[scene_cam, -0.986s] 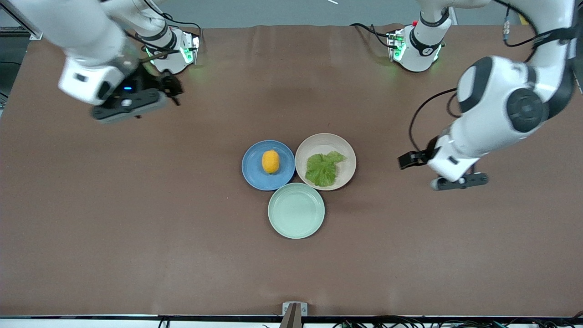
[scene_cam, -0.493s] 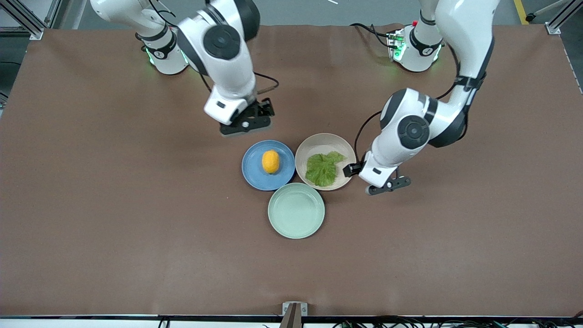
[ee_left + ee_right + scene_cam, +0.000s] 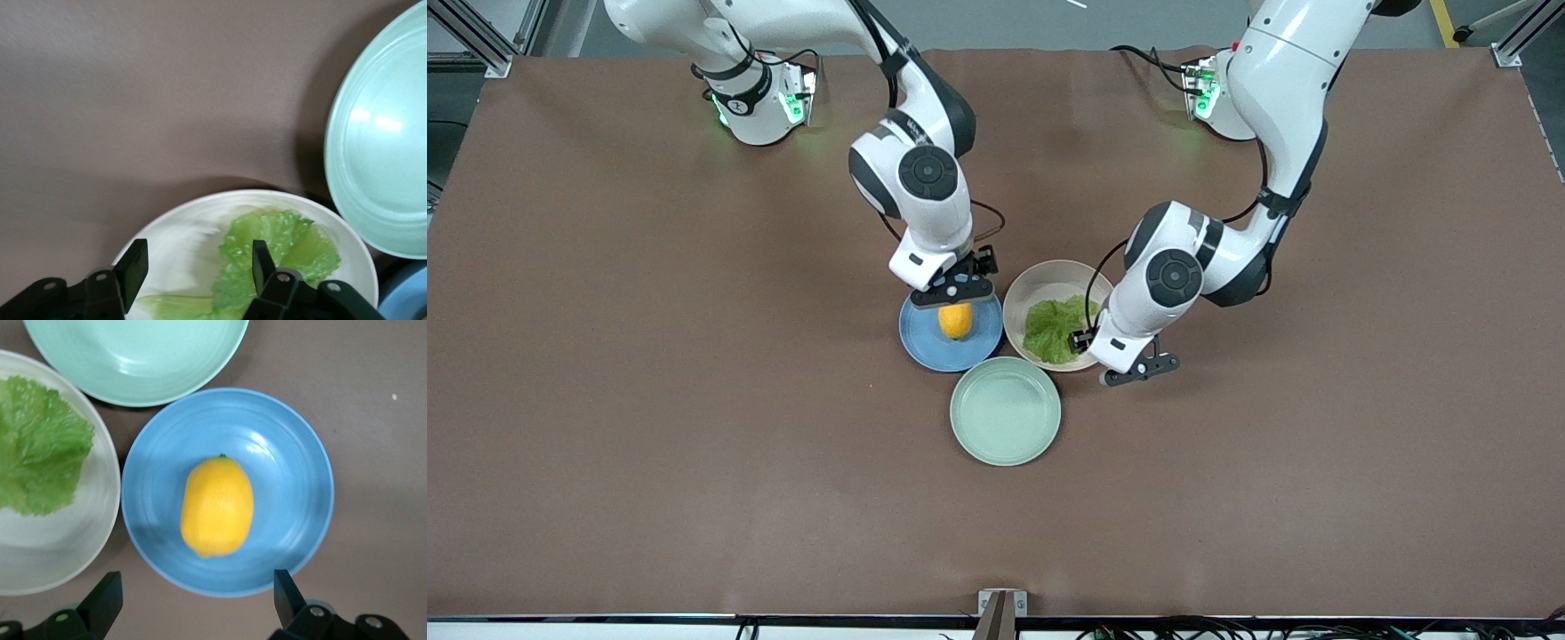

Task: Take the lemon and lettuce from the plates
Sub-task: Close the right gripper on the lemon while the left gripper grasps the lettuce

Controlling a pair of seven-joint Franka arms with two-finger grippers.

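The lemon (image 3: pixel 217 505) is lying on its side at the centre of the blue plate (image 3: pixel 293 453). The lettuce (image 3: pixel 267 260) is lying flat in the beige plate (image 3: pixel 180 233), which is sitting just beside the blue one, toward the left arm's end of the desk (image 3: pixel 649 444). A mint-green plate (image 3: pixel 1005 411) is sitting nearer to the front camera, touching both.

Right pincer (image 3: pixel 193 603): hovering over the lemon w/ its fingers wide apart, holding nothing. Left pincer (image 3: pixel 197 270): hanging over the beige plate, fingers apart w/ one tip over the leaf and the other over bare plate; nothing is being gripped yet.

Handling, as judged:
- Lemon: prob. firm, smooth-skinned, light. Being oval, it is likely to roll or squirt out if pinched near an end. Rec. grip pt: across the short axis at the widest part, fingers straddling the middle.
- Lettuce: thin, limp, very light, crinkled. Lying flat, it is offering no edge to pinch from the side. Rec. grip pt: a raised fold nr the centre, w/ tips going down to the plate surface so the leaf is bunching between them. A ragged edge may tear or slip.
- Plates: shallow, light plastic; may be sliding if the tips are pressing hard.
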